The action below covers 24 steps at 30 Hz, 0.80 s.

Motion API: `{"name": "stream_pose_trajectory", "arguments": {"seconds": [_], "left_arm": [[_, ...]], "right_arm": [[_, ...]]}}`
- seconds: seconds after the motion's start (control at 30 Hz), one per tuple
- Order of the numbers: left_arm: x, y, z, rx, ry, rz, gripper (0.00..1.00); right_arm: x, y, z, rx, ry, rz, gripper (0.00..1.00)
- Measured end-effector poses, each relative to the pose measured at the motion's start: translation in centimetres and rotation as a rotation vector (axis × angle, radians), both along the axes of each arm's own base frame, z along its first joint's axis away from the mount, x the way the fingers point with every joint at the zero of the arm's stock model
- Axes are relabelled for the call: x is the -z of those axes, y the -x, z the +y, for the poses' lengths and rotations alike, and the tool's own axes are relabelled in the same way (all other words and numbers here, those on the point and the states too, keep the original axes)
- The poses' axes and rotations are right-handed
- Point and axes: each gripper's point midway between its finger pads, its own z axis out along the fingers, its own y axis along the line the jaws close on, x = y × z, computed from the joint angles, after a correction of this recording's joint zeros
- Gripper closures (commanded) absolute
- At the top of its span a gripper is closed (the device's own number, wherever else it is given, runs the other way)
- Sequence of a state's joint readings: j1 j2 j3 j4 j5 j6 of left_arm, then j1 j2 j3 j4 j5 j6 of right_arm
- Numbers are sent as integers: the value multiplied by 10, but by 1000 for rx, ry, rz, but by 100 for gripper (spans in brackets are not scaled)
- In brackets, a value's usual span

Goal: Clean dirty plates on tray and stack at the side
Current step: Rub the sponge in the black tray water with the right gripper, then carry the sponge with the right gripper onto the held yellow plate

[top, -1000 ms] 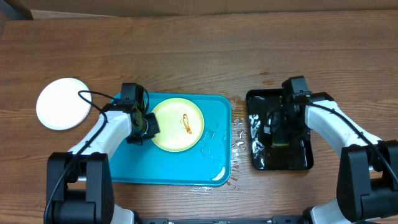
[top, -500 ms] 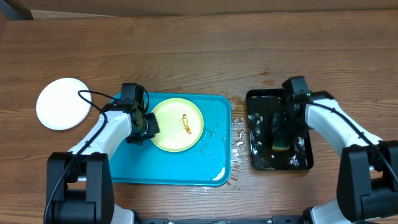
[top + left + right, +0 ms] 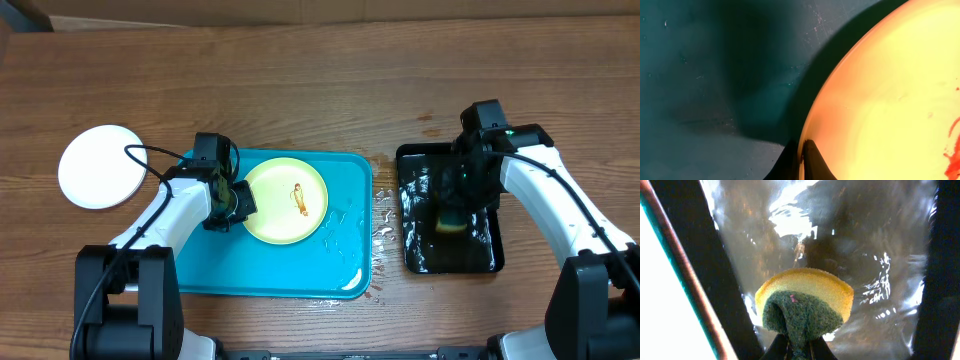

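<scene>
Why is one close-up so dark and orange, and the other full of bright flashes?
Left wrist view: the lens sits near the yellow plate, so it looks soft and orange-tinted, with shadow on the blue tray. Right wrist view: light glares off the wet black tray behind the sponge. Overhead view: even and sharp.

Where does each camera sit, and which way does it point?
Overhead: fixed above the wooden table, looking down; left arm and right arm show.
Left wrist: on the left arm, facing the pale yellow round plate on the turquoise plastic tray; left end effector pinches its rim.
Right wrist: on the right arm, facing the black rectangular tray; right end effector grips a yellow-green sponge.
Shared: overhead also shows plate and sponge.
</scene>
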<state>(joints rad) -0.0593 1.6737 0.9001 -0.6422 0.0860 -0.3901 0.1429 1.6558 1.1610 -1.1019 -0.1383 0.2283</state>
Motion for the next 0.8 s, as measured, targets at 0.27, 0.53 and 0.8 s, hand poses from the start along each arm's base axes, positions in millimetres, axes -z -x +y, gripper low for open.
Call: {"name": "stream_pose_trajectory", "arguments": {"seconds": [0.27, 0.53, 0.8], "left_arm": [[0, 0, 0, 0, 0, 0, 96], [0, 0, 0, 1, 1, -1, 96], [0, -1, -1, 1, 5, -3, 96]], "right_arm": [[2, 4, -4, 7, 21, 16, 96], [2, 7, -6, 7, 33, 27, 96], [2, 4, -4, 7, 22, 16, 96]]}}
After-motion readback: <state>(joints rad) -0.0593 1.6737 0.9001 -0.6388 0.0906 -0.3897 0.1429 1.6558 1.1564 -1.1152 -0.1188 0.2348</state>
